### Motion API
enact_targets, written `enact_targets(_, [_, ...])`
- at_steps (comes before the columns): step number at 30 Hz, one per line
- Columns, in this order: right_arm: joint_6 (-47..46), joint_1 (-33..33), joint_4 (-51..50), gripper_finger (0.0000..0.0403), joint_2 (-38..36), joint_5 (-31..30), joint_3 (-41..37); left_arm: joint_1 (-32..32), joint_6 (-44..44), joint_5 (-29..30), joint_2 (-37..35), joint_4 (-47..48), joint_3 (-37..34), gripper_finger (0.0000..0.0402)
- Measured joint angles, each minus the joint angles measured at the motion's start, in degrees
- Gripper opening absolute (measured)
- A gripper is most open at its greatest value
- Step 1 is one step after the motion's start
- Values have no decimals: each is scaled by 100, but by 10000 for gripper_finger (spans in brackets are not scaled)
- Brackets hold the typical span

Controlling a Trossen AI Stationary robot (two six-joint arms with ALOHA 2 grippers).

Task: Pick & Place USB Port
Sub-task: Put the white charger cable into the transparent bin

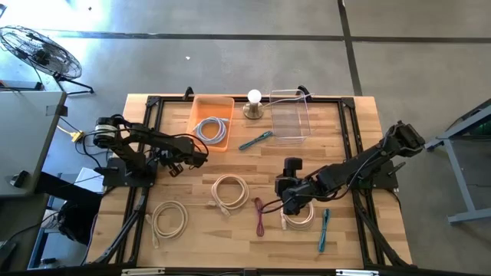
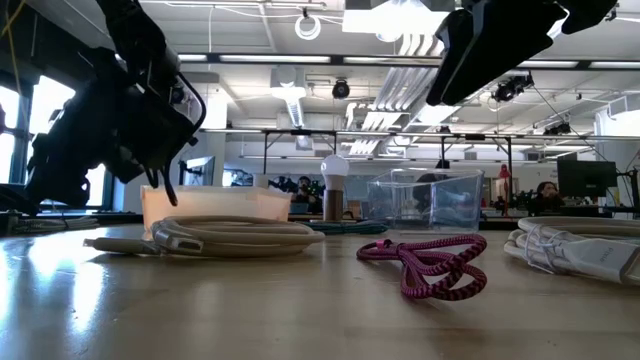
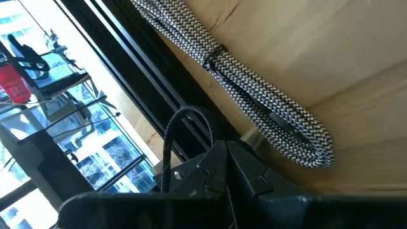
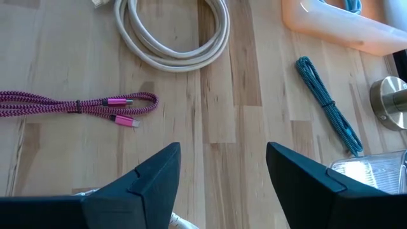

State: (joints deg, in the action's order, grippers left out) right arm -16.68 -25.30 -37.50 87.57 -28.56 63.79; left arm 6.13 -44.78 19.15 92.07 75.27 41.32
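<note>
Several USB cables lie on the wooden table. A white bundled cable (image 1: 301,218) lies just under my right gripper (image 1: 285,201), which hangs open above the table (image 4: 222,152) and touches nothing. To its left lie a pink braided cable (image 1: 259,215) (image 4: 76,105) and a white coil (image 1: 230,192) (image 4: 172,35). A teal cable (image 1: 255,140) (image 4: 327,105) lies toward the far side. My left gripper (image 1: 201,158) is shut (image 3: 220,152) and hovers near a black-and-white braided cable (image 3: 254,95). The orange bin (image 1: 201,107) holds a grey-white cable (image 1: 212,129).
A clear plastic container (image 1: 290,115) and a bulb lamp (image 1: 255,103) stand at the far edge beside the orange bin. A cream coil (image 1: 169,218) lies near the left front and a blue cable (image 1: 324,230) near the right front. A black frame (image 1: 149,115) borders the table.
</note>
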Motion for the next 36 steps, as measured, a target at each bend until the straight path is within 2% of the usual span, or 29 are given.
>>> enact_targets(9, [-88, -83, -7, 225, 0, -5, -1, 0, 147, -184, 24, -154, 30, 0])
enact_targets(10, [-88, -104, -7, 225, 0, -5, -2, 0, 147, -223, 44, -292, 20, 0])
enact_targets(12, [-88, -146, -8, 225, 0, -7, -2, 20, 376, -428, 48, -1253, -237, 0])
enact_targets(15, [-88, -189, -7, 225, 0, -12, -2, 156, 752, -468, 73, -1789, -727, 0])
enact_targets(17, [-114, -218, -15, 224, 0, -15, -2, 200, 101, -208, 367, -1531, -842, 0])
enact_targets(19, [-115, -225, -13, 225, 0, -34, -4, 197, 42, -92, 447, -1581, -855, 0])
enact_targets(25, [-108, -221, 2, 225, 0, -50, -7, 216, 506, -188, 397, -1592, -623, 0])
enact_targets(36, [-115, -219, 4, 224, 0, -125, -7, 96, 1336, -803, 398, -1467, -213, 0])
